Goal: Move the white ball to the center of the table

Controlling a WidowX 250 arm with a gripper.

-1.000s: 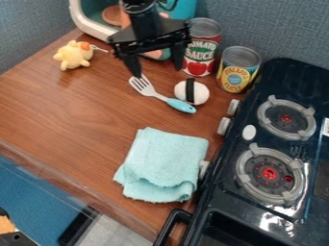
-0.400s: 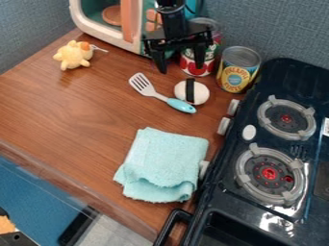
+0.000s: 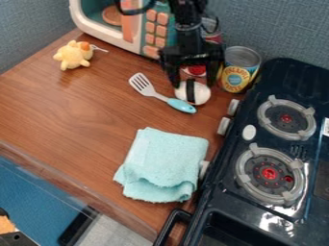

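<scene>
Toward the far right of the table (image 3: 77,105), the rounded white ball (image 3: 202,93) wears a black band (image 3: 190,91); the end effector (image 3: 193,85) hangs over its far side, fingers wide apart.

The ball (image 3: 200,93) at the upper middle was white with a black stripe, the gripper (image 3: 194,84) above it black. The counter (image 3: 64,103) on the left was brown with streaked wood grain. At the upper left, the toy (image 3: 72,55) was yellow and orange. The towel (image 3: 164,161) at lower middle was pale aqua. The stove (image 3: 225,192) on the right was near-black, its burners (image 3: 269,174) grey with red centres.
</scene>
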